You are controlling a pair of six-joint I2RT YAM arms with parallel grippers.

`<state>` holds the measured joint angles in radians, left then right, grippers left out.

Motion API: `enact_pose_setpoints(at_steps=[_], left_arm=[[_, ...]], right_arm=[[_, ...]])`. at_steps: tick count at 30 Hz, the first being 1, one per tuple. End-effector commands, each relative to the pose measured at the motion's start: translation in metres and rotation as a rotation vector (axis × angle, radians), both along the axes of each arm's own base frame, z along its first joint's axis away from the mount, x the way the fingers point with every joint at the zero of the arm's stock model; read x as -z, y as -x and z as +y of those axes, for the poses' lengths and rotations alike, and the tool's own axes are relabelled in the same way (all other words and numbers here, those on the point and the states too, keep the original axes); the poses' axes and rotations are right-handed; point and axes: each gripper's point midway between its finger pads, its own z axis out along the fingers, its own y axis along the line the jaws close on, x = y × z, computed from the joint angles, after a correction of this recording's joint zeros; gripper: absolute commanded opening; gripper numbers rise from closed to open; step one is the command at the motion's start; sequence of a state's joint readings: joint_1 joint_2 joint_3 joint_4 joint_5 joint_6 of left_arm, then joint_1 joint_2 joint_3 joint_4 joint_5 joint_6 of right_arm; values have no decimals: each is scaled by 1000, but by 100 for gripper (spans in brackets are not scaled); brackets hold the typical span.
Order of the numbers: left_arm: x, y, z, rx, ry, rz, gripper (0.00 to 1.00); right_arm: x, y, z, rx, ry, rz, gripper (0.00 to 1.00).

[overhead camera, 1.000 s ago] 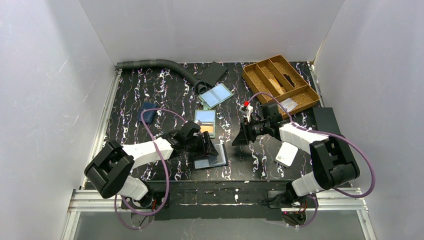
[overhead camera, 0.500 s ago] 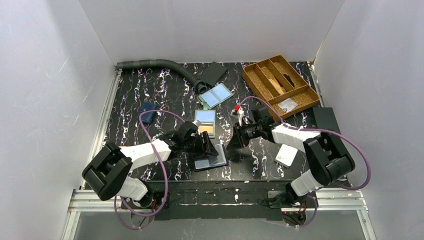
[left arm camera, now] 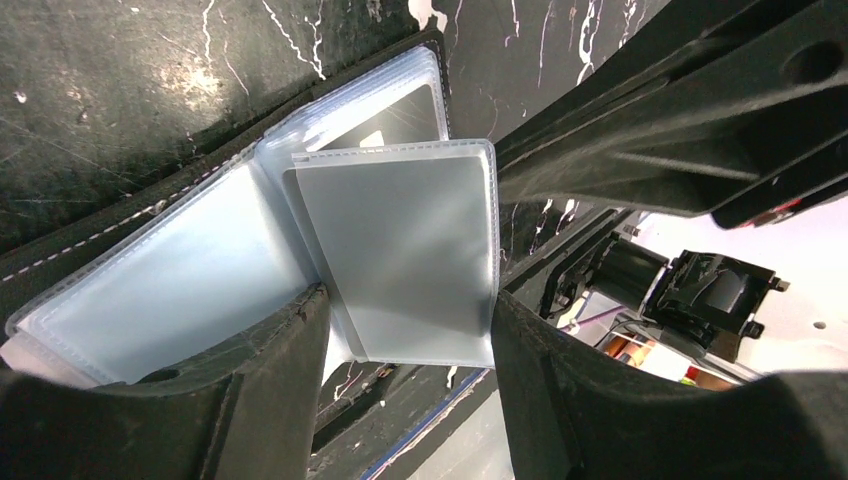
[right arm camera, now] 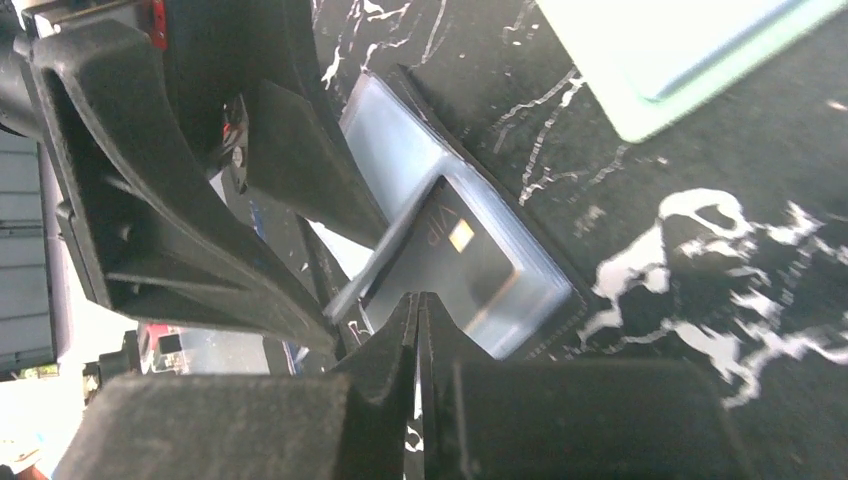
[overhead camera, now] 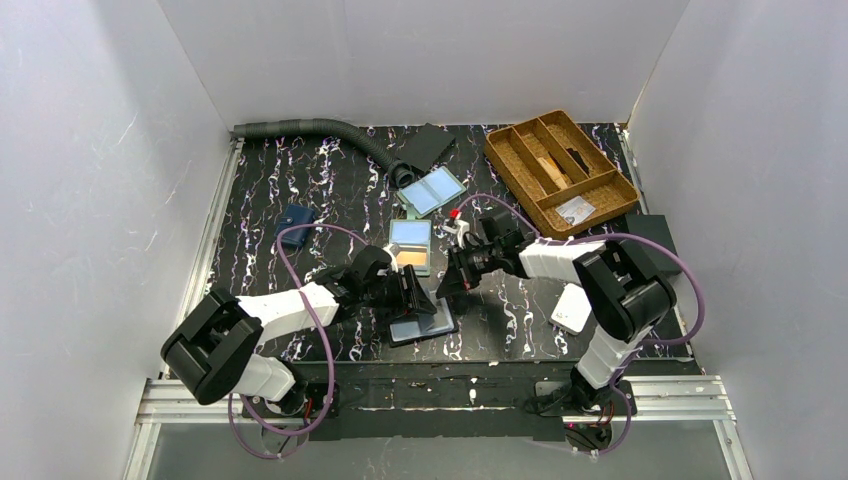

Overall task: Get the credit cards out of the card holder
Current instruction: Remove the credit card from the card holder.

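Inspecting from the console, I found the left hand (left arm camera: 400, 310) grasping a clear sleeve (left arm camera: 400, 240) of the black card holder (left arm camera: 170, 270). The sleeve sat between the two fingers, one long edge against each, tilted up off the leaves beneath. The holder lay open on the table (overhead camera: 330, 180), low and centre in the overhead view, directly under that hand. A black-grey card (right arm camera: 455, 265) marked VIP sat in a pocket beneath the raised sleeve. The right hand (right arm camera: 418, 300) was clenched, its fingers pressed together and its tips at the card's near edge. I could not tell whether anything was pinched between them. A grey-green card holder (overhead camera: 410, 247) lay just above the black one in the overhead view, apart from both hands. It showed a blue card (overhead camera: 410, 234) and an orange card (overhead camera: 412, 260) in its pockets.
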<state>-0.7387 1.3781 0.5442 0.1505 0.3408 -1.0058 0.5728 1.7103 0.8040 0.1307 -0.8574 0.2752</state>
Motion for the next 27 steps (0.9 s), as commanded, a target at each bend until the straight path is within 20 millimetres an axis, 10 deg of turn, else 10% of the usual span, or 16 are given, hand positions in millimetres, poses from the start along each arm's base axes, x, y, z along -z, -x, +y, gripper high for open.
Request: enact_pose_setpoints(at_steps=[1,15,27], left_arm=[[-8,6,-2,43,49,-14,40],[-13,10,-1,65,78,-28,78],[-5,17,11,25,54,-4,47]], right_arm=[[-9,2,23,-51,-23,-34,7],[-10,29,47,-169,-59,-16,7],[-15,53,58,-216,-184,167,8]])
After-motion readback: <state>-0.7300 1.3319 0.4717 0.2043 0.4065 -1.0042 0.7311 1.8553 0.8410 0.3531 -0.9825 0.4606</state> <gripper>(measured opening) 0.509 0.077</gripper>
